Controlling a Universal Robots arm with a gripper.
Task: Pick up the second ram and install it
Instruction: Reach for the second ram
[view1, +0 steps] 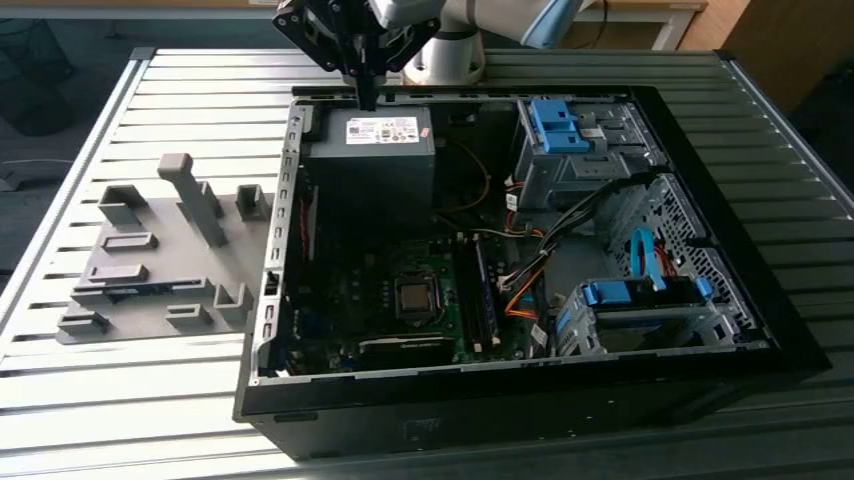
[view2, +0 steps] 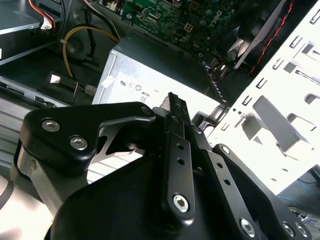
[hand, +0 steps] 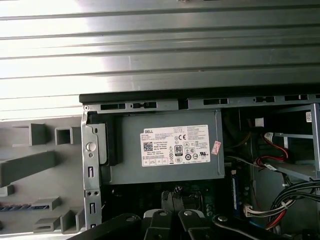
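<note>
My gripper hangs fingers-down over the far edge of the open computer case, just above the grey power supply. In both wrist views the black fingers sit pressed together, shut, with nothing between them; the gripper points at the power supply's label. A thin bluish strip with dark segments lies in a slot of the grey fixture on the exterior view's left; it looks like the second ram. It is well away from the gripper. A green stick stands in the motherboard's slots.
The case lies open on a slatted metal table. Blue drive-bay latches and cable bundles fill its side toward the exterior view's right. The fixture carries upright grey holders, one tall. The arm's base stands behind the case.
</note>
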